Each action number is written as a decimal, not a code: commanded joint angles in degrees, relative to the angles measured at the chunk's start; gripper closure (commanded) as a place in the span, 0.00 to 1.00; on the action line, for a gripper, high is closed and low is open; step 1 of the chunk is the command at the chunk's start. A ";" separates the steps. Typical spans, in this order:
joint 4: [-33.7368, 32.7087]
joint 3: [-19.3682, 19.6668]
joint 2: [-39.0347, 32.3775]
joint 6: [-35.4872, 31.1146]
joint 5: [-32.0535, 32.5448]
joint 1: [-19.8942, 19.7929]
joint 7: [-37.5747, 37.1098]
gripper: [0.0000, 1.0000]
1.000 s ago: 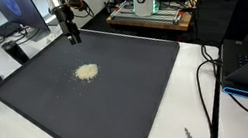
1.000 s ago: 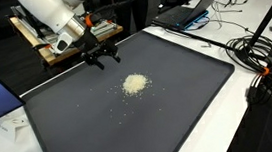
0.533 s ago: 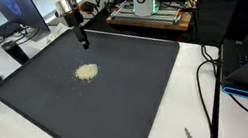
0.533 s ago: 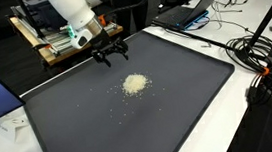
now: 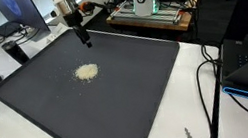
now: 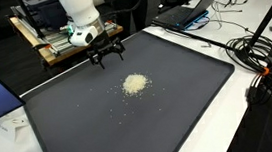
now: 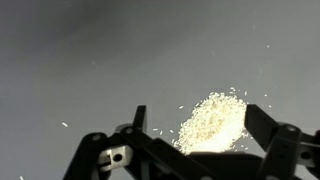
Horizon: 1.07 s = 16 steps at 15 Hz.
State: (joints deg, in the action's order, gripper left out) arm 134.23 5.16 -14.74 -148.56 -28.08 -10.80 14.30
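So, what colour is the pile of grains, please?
The pile of grains is pale cream; the wrist view shows it best.

Even indoor light in both exterior views, shadows soft and faint, mat [image 5: 119,100] dull with a slight sheen, wrist view dimmer and grainy, pile [image 7: 212,122] blown out to white, gripper [image 7: 194,112] a dark, blurred silhouette along the bottom edge
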 commanded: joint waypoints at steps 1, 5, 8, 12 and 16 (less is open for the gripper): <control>-0.02 -0.19 0.91 1.79 5.35 -1.42 2.60 0.00; 1.11 -2.45 1.42 -0.17 3.14 -3.27 11.15 0.00; 3.40 -5.20 2.66 -4.93 0.02 -3.72 17.66 0.00; 7.96 -7.50 3.79 -17.20 1.35 -1.63 22.13 0.00; 5.67 -7.71 1.16 -16.98 1.32 -1.45 20.51 0.00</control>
State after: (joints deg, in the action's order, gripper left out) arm 139.90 -2.55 -13.58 -165.54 -26.76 -12.25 34.81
